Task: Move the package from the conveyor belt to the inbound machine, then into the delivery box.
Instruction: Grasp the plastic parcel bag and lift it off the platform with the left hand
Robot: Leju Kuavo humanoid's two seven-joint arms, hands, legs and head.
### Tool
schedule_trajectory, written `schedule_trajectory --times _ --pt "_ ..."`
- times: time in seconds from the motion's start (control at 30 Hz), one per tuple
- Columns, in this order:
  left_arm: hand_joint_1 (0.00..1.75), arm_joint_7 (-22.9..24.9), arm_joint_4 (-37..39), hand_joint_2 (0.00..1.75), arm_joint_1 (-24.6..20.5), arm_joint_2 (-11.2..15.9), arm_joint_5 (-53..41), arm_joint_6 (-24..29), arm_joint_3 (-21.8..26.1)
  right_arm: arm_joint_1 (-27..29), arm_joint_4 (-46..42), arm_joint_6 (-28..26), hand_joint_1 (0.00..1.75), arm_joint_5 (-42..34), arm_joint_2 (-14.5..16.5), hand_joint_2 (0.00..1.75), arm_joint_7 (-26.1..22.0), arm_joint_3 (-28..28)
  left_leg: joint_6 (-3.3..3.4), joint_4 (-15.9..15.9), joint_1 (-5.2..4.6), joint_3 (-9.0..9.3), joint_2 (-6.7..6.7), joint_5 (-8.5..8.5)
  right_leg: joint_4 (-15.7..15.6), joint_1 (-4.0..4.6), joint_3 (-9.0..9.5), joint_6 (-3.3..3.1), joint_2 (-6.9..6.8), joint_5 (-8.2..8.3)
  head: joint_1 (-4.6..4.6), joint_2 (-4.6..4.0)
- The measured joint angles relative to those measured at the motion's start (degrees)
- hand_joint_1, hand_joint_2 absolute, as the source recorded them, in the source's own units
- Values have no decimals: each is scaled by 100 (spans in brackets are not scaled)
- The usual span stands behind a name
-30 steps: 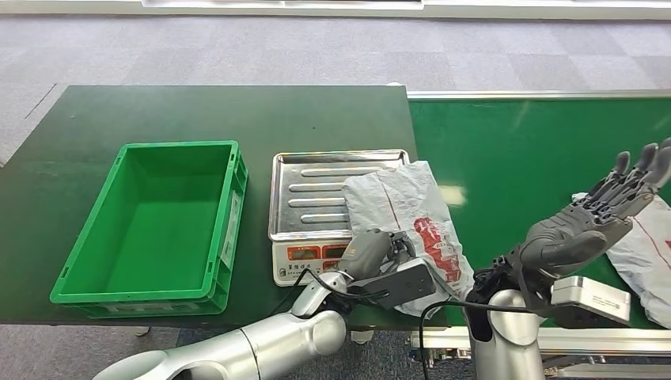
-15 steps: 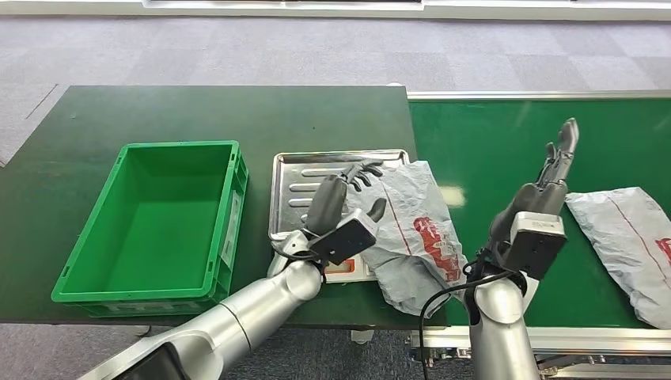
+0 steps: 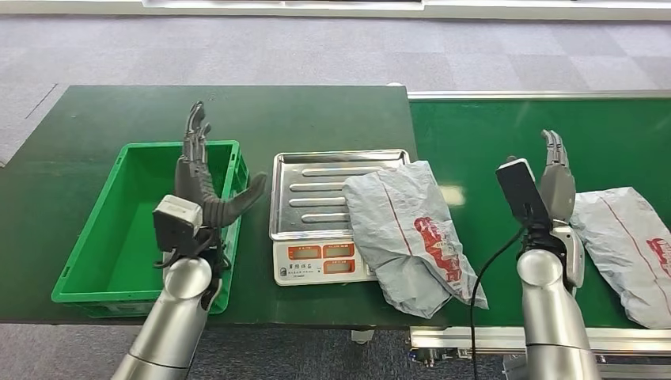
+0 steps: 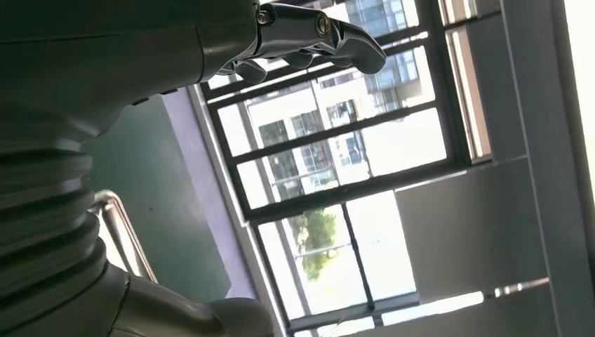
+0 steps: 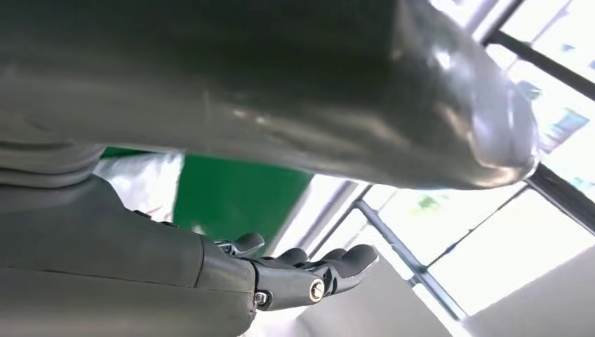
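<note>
- Left of frame: green delivery box (image 3: pixel 95 273) on the dark worktop (image 3: pixel 316 111), nothing in it; we judge the last step undone.
- Left hand (image 3: pixel 198 178) raised over the box's right wall, fingers (image 3: pixel 194 131) spread, holding nothing.
- Centre: package (image 3: pixel 411 229) lies half on the inbound machine (image 3: pixel 316 178) tray, half hanging off its right edge; first move looks done.
- Right: right hand (image 3: pixel 556 178) upright over the conveyor belt (image 3: pixel 490 142), fingers straight, empty.
- Far right: second package (image 3: pixel 629 245) waits on the belt. Nothing blocks the path.
</note>
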Motion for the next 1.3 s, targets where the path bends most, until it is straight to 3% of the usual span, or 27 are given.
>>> schedule_trajectory --times 0.2,0.33,0.47,0.67,0.8,0.93,1.13,1.3 --pt "0 -80 -889 175 782 209 -39 -42 577 12 514 763 0 702 -444 0 253 69 1 0 0 -2 -5 -1 0 1 -1 1 -6 -1 0 0" --pt "0 -153 -1315 175 1183 312 12 -44 763 247 516 1144 0 701 -647 0 110 254 0 0 0 -3 -9 -2 0 2 -1 1 -10 -3 0 0" --pt "0 -203 -1636 175 1466 370 76 -44 858 706 185 1346 0 597 -751 175 -203 478 0 -2 0 -5 -12 -3 0 3 -2 0 -14 -7 0 0" --pt "0 -268 -1935 175 1696 413 172 -44 965 1247 -454 1313 0 580 -785 175 -732 808 0 -5 0 -6 -11 -4 0 2 -4 0 -12 -7 0 -1" --pt "0 -288 -2044 175 1780 429 204 -44 1018 1301 -586 1336 0 558 -784 175 -799 961 0 -5 0 -6 -10 -2 0 2 -2 0 -12 -6 0 0" --pt "0 -294 -2102 175 1827 431 203 -44 1040 1223 -516 1386 0 641 -780 175 -595 1080 2 -5 0 -6 -10 0 0 1 0 1 -13 -5 0 0" --pt "0 -200 -2111 175 1815 431 186 -71 1041 863 239 1256 0 990 -738 175 128 1231 2 -4 0 -5 -10 0 0 1 -1 2 -13 -3 0 -1" --pt "0 -124 -2079 175 1748 427 184 -110 1041 556 1003 955 0 974 -625 175 97 1238 1 -4 0 -4 -10 1 0 2 -2 2 -12 -3 0 -1"
